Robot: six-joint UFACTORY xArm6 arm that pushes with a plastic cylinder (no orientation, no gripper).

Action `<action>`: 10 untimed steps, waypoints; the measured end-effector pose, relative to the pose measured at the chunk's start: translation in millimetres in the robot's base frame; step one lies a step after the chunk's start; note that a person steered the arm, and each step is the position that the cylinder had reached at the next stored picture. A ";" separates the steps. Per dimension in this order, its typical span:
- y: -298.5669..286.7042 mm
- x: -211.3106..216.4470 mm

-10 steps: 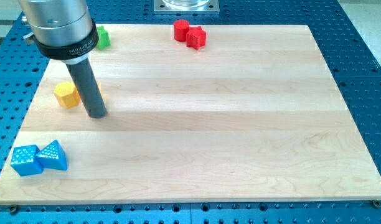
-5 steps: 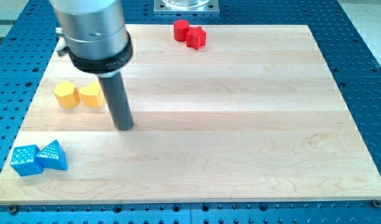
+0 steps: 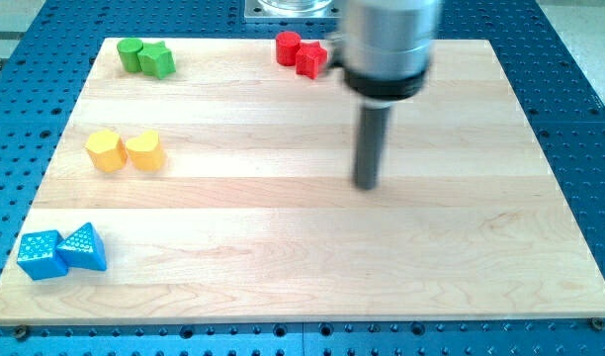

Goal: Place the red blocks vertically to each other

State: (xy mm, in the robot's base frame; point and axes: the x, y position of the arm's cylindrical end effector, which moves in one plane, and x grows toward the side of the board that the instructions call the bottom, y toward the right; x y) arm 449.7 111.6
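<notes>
My tip [image 3: 367, 185] has no claw and rests on bare wooden board [image 3: 283, 247], well below the 2 touching blocks: red cylinder [image 3: 288, 46] and red star-shaped block [image 3: 310, 59].

A pale wooden board [image 3: 283, 247] lies on a blue perforated table [image 3: 579, 79] — evenly lit, seemingly.

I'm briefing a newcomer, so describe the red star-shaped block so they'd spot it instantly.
Look along the top edge of the wooden board, slightly left of centre, where two red blocks touch. The red star-shaped block is the right-hand, lower one, with points, unlike the round red cylinder. My tip is well below it.
</notes>
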 end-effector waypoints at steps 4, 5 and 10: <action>-93.4 -242.7; -168.4 -231.4; -92.6 -138.7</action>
State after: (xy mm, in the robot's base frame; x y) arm 311.0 19.0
